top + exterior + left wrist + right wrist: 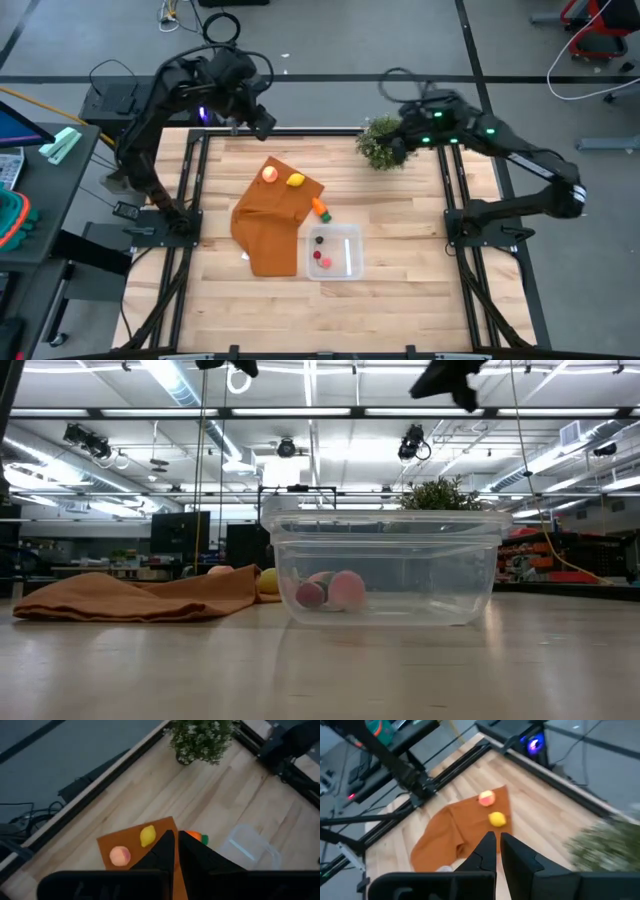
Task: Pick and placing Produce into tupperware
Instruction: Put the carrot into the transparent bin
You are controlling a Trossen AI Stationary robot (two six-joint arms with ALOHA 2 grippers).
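The clear tupperware (pixel 336 252) stands on the table's near middle, with a dark piece (pixel 319 240) and two small red-pink pieces (pixel 322 260) lying in it. An orange-brown cloth (pixel 268 225) lies to its left. On the cloth's far end rest the red-yellow fruit (pixel 270 173) and the lemon (pixel 296 181). The carrot (pixel 320 209) lies at the cloth's right edge. My left gripper (pixel 264 124) hangs shut high over the far left edge, holding nothing. My right gripper (pixel 397 150), also shut and holding nothing, hovers by the potted plant.
A bushy green potted plant (pixel 380 143) stands at the far edge, right of the middle, just beside my right gripper. Black frame rails (pixel 190 200) run along the table's left and right sides. Bare wood lies near the front edge and on the right.
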